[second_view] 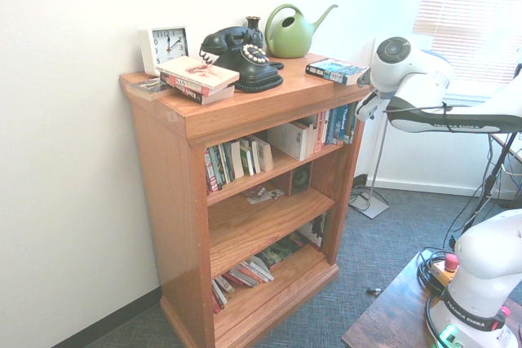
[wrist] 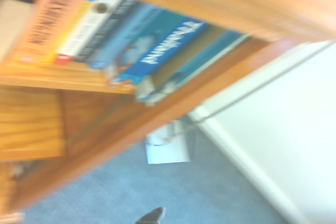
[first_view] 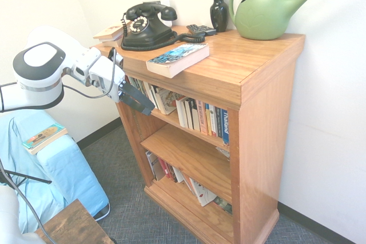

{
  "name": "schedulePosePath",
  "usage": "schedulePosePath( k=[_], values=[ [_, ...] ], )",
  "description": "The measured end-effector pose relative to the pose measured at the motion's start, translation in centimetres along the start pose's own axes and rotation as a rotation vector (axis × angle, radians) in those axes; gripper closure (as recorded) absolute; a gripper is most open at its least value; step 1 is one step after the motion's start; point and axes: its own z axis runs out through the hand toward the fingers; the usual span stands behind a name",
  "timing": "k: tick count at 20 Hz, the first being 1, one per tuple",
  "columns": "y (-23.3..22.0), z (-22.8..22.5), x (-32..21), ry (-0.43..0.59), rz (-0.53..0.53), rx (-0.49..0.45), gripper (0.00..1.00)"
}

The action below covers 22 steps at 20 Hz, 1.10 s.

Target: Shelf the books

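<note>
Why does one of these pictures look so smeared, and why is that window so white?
The wrist view is smeared by blur: the blue book spine shows soft lettering. The second exterior view has a washed-out window with blinds. The first exterior view is sharp, with the wall behind the green watering can bright.

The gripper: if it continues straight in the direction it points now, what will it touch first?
Probably the floor beside the bookcase: the open gripper points well downward, past the bookcase's front. Depth is unclear, so the front edge could come first.
</note>
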Motion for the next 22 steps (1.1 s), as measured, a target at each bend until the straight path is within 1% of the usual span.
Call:
schedulePosePath(
  k=[5, 8, 13, 16, 22],
  values=[
    [-1.4, -1.7, 2.3, 0.112, -0.062, -0.068, 0.00],
    [-2.8, -2.5, 2.8, 0.167, -0.096, -0.100, 0.00],
    [-5.2, -1.1, 1.7, 0.231, -0.158, -0.164, 0.00],
    [-6.4, -0.6, 2.0, 0.283, -0.173, -0.203, 0.00],
    [-7.9, -1.2, 1.9, 0.344, -0.206, -0.266, 0.00]
  ],
)
